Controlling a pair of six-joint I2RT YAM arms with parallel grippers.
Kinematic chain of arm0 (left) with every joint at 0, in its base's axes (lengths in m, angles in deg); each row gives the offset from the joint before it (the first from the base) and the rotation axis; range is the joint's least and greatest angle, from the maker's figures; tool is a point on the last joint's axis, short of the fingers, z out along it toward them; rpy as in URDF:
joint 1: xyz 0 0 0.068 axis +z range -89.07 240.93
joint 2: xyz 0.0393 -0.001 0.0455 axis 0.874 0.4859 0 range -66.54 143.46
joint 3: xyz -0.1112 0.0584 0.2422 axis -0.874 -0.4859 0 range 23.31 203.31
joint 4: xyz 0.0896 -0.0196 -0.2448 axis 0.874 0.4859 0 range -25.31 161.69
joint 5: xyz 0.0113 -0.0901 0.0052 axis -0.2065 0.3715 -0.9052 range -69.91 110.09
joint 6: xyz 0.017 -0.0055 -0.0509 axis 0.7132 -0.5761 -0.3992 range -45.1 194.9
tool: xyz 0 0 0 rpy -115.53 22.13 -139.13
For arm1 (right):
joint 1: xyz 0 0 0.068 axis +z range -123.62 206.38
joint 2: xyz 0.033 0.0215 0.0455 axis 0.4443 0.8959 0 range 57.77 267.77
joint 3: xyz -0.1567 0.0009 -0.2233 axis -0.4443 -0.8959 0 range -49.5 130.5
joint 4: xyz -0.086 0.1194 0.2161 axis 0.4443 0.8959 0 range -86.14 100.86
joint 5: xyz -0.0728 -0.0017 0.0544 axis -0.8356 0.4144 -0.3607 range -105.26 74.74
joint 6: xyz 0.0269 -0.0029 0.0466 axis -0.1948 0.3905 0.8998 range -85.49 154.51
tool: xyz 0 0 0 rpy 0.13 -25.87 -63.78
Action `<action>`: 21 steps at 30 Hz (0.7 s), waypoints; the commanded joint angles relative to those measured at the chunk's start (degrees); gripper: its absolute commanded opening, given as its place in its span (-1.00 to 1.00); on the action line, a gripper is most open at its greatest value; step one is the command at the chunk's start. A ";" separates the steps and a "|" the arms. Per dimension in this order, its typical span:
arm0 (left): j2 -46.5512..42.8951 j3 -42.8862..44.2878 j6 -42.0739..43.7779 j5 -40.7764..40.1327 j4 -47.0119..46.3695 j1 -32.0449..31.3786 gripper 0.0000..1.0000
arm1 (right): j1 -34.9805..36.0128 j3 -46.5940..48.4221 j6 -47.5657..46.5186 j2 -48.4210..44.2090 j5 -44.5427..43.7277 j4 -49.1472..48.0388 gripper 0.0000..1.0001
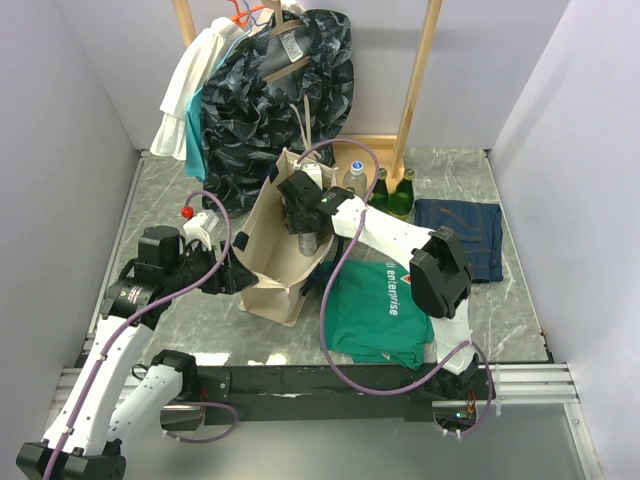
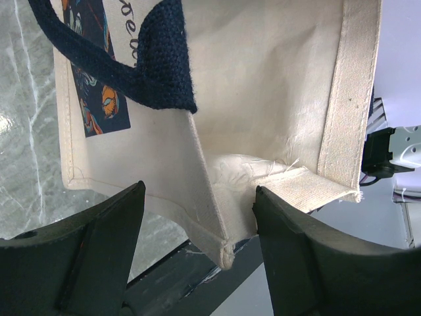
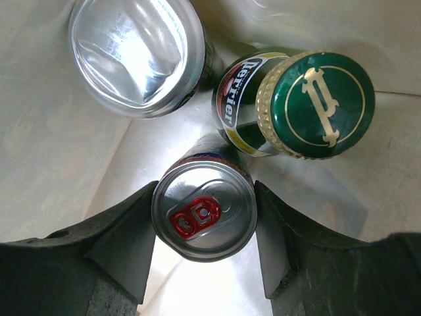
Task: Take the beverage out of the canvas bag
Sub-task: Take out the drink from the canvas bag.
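Beverage target looks like the small silver aluminium can with a red pull tab [image 3: 205, 220], lower centre of the right wrist view. It stands upright on the floor of the boxy cream canvas bag with navy straps [image 1: 268, 292]. The right gripper [image 3: 205, 197] reaches down through the bag mouth, and its two dark fingers are clenched against both sides of the can, low enough on the body to lift it straight up. Crowded beside it at the top of that view are a green glass bottle with a green-gold crown cap [image 3: 316, 105] and a larger silver can [image 3: 138, 56], so tilting risks a knock. The left gripper [image 2: 197, 192] is spread wide astride the bag's corner fold and pinches nothing, probably there to brace the bag against tipping. Lift not yet begun.
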 commanded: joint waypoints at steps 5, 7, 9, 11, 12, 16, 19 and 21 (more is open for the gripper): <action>-0.74 -0.38 0.82 0.05 0.56 -0.21 0.47 | -0.31 2.16 -0.74 -1.86 -0.58 -1.29 -1.00; -0.74 -0.38 0.82 0.13 0.47 -0.21 0.47 | -0.31 2.60 -1.18 -2.56 -0.75 -1.20 -1.00; -0.74 -0.29 0.82 0.05 0.56 -0.21 0.47 | -0.31 2.87 -1.44 -3.35 -1.10 -0.76 -1.00; -0.74 -0.29 0.82 0.05 0.56 -0.21 0.46 | -0.31 2.87 -1.79 -3.80 -1.02 -1.02 -1.00; -0.74 -0.38 0.82 0.05 0.47 -0.21 0.47 | -0.14 2.87 -1.88 -4.32 -0.93 -1.02 -1.00; -0.74 -0.38 0.73 -0.39 0.47 -0.21 0.46 | -0.14 3.13 -2.32 -4.94 -0.93 -1.02 -1.00; -1.00 -0.38 0.64 -0.48 0.56 -0.21 0.46 | 0.21 2.69 -3.11 -5.82 -0.84 -1.99 -1.00; -1.35 -0.38 0.47 -0.66 0.47 -0.30 0.45 | 0.30 2.69 -3.29 -6.08 -0.93 -2.08 -1.00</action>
